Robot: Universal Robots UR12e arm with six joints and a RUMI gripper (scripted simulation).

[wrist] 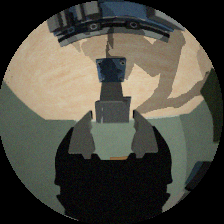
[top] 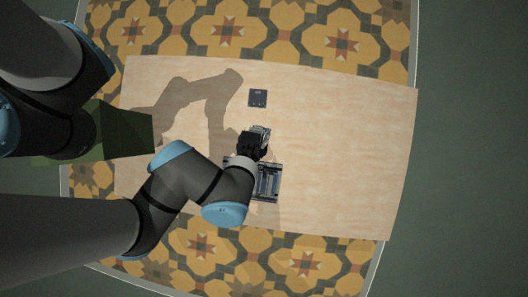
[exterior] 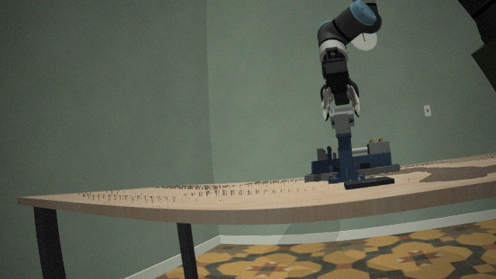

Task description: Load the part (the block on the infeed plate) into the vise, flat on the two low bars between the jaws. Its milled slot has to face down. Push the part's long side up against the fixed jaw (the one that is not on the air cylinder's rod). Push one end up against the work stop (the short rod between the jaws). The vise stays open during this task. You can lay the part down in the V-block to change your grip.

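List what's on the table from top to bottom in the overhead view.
Dark infeed plate → tool over the part on the V-block → vise.

The bench [top: 338,136] has a pale, streaky wood-grain top and black legs [exterior: 48,240]. The floor [top: 231,30] is tiled in ochre octagons with dark green borders and red-and-cream stars. The walls [exterior: 116,97] are muted green. The arm [top: 186,181] is dark grey with light blue joint caps. The vise [exterior: 372,159] is blue with grey parts; the part [exterior: 342,121] is grey. The fingers [exterior: 326,101] are whitish.
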